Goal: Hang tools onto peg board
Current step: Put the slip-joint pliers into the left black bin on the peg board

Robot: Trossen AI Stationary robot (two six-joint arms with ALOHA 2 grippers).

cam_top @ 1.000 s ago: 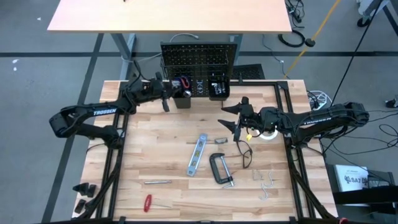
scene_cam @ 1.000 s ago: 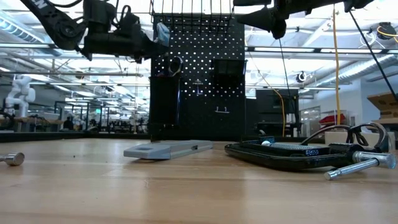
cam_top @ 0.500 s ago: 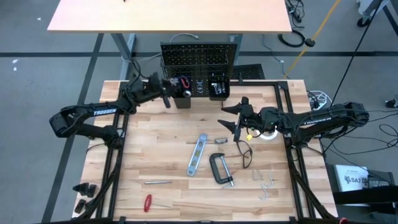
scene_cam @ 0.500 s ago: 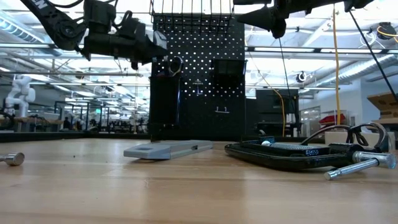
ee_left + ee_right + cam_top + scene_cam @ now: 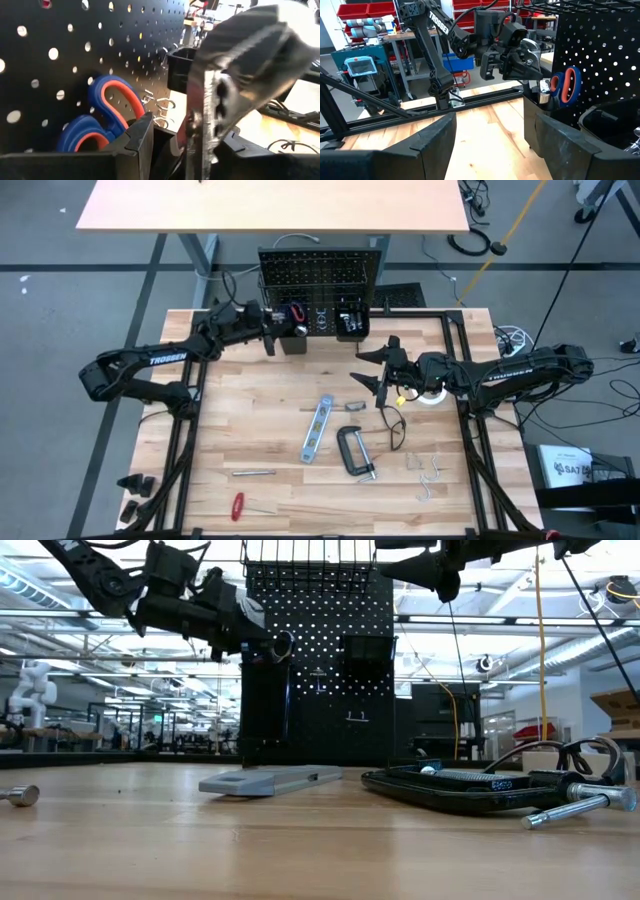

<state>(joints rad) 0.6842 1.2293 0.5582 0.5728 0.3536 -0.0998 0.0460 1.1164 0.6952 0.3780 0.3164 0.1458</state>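
Observation:
The black peg board [image 5: 320, 270] stands upright at the table's far edge, with two black bins on its lower part. Scissors with red and blue handles [image 5: 107, 107] stand in the left bin [image 5: 293, 340]. My left gripper [image 5: 268, 330] is at that bin's left side, part open around a silver metal tool [image 5: 235, 75], likely the wrench. My right gripper [image 5: 378, 370] is open and empty above the table right of centre. The level [image 5: 318, 428], C-clamp [image 5: 355, 450], black cable [image 5: 395, 425] and red screwdriver [image 5: 237, 505] lie flat on the table. My left gripper has let go of the silver tool and reaches in from the table's left side, slanting down toward the peg board. The tool is clear of the table, tilted, with its lower end [image 5: 192, 150] over the left bin's edge. The tool itself hides the place of contact in the wrist view.
A white tape roll [image 5: 432, 395] lies under my right arm. A slim silver tool [image 5: 255, 473] lies at the near left, and loose metal hooks [image 5: 428, 475] at the near right. The right bin [image 5: 350, 320] holds silver items. Dark frame rails run along the table's sides.
My left gripper has gone toward the peg board's left bin and tipped downward, letting go of the silver tool, still clear of the table.

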